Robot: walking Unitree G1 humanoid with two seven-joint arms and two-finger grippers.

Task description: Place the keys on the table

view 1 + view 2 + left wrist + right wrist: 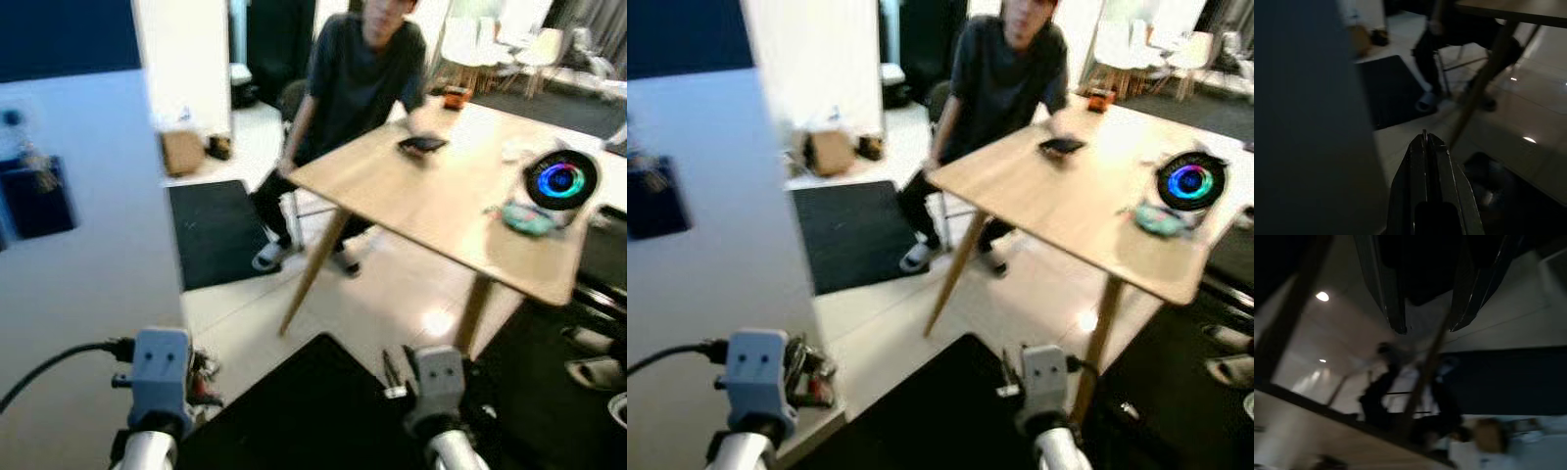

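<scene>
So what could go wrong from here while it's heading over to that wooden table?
Three likely risks:
1. A person sits at the table, legs by the near corner, so the approach could crowd them.
2. The near table leg slants outward and could catch the robot.
3. The left gripper is shut on something thin, possibly the keys, which could slip mid-walk. The right gripper hangs open.
</scene>
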